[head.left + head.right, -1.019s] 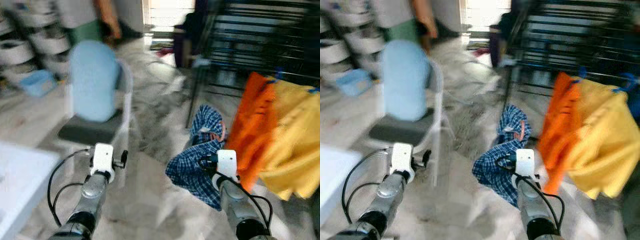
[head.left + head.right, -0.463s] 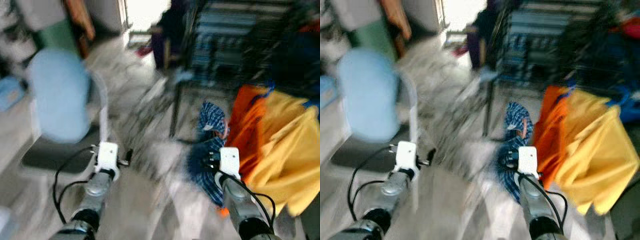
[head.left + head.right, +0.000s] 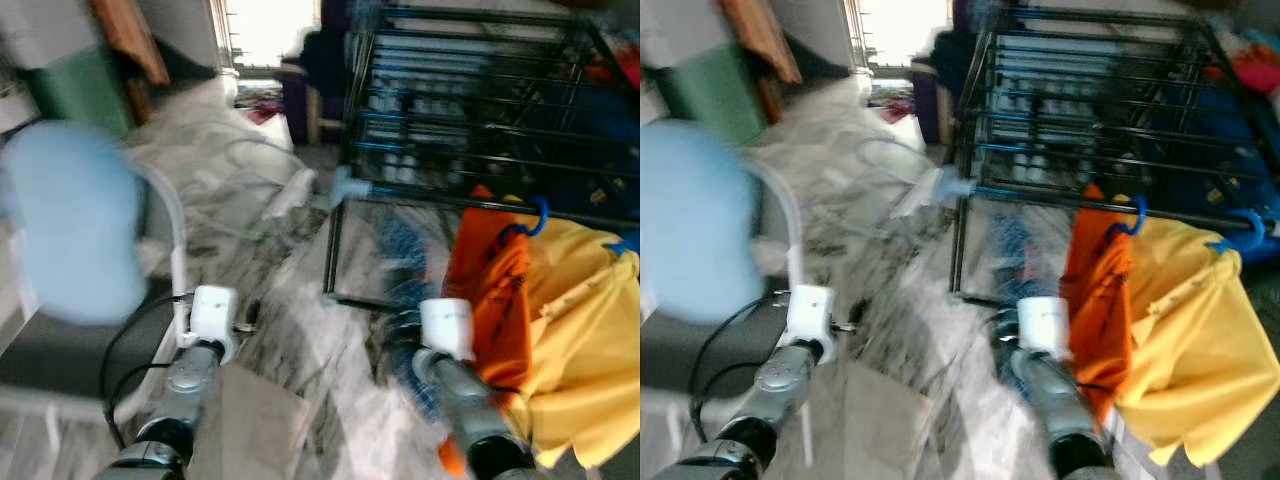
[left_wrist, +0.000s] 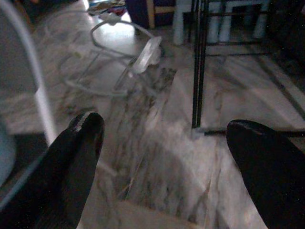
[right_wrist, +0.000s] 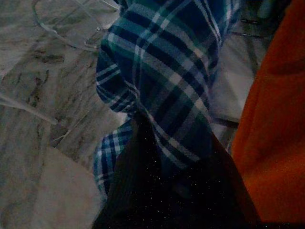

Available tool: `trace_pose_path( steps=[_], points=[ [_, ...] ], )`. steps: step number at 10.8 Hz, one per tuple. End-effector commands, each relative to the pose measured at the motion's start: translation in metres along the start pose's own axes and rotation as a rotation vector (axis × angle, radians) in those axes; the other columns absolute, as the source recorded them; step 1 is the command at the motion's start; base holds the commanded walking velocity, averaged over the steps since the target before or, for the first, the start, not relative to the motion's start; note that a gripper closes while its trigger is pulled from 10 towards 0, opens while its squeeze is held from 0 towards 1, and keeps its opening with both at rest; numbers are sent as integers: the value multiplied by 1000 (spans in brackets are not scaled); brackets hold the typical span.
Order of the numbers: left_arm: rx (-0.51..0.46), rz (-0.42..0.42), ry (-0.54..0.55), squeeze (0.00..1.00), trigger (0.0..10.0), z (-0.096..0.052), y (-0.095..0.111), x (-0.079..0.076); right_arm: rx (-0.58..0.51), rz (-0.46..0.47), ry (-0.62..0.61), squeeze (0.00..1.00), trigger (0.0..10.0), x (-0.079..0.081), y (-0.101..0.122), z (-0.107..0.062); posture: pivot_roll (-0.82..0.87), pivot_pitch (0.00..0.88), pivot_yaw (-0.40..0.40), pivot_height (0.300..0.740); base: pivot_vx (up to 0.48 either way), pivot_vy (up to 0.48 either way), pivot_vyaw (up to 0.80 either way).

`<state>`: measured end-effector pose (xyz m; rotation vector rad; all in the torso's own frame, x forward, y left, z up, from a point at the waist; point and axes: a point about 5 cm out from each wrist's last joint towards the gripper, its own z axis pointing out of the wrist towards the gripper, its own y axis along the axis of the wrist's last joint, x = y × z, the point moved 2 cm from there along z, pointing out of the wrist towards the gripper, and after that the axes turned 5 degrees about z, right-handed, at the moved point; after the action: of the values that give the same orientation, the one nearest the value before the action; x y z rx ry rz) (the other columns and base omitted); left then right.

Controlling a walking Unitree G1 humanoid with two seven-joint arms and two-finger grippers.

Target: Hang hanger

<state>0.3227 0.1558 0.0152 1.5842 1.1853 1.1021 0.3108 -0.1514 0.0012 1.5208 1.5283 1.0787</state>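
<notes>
**Right fingers pinched on plaid cloth, left fingers spread over bare floor**

The right gripper (image 5: 167, 191) has its black fingers pinched on a blue plaid shirt (image 5: 167, 81); the cloth lies between the fingers, which show as two separate dark shapes, with the plaid bunched just beyond the tips. Touching or nearly touching that side of the fingers hangs an orange garment (image 3: 1095, 300), and beyond it a yellow garment (image 3: 1190, 340). Each hangs from a blue hanger hook: one (image 3: 1129, 216) above the orange cloth, another (image 3: 1243, 236) above the yellow, both hooked on a rail of the black drying rack (image 3: 1090, 100) past the fingertips. Whether a hanger sits inside the plaid shirt cannot be made out; the shirt is blurred in the head views.

The left gripper (image 4: 162, 143) has its fingers (image 4: 76, 148) spread wide, holding nothing, over the marbled floor (image 4: 157, 157). Ahead of the tips stands a rack leg (image 4: 198, 67), and farther off lies a white cable (image 4: 119, 57). Beside the left arm is a chair with a pale blue back (image 3: 70, 220).
</notes>
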Motion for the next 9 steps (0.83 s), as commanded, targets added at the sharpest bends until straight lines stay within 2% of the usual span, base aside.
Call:
trace_pose_path(
  steps=[1,4,6,9],
  points=[
    [3,1,-27,0,10000,1,0,-9,-18,-11,-22,0,10000,-9,7,1,-122,24,26,740,446,0,0],
    [1,5,-49,0,10000,0,-1,-14,-108,-30,-104,0,10000,-18,22,0,-125,29,30,740,446,0,0],
    [-1,-14,-53,0,10000,0,-1,-16,-139,-62,-78,0,10000,-14,28,-1,-124,32,29,740,0,0,0],
    [40,-11,-81,0,10000,-2,-8,-24,-82,-51,-65,0,10000,-9,8,-6,-121,33,28,740,0,0,0]
  ],
)
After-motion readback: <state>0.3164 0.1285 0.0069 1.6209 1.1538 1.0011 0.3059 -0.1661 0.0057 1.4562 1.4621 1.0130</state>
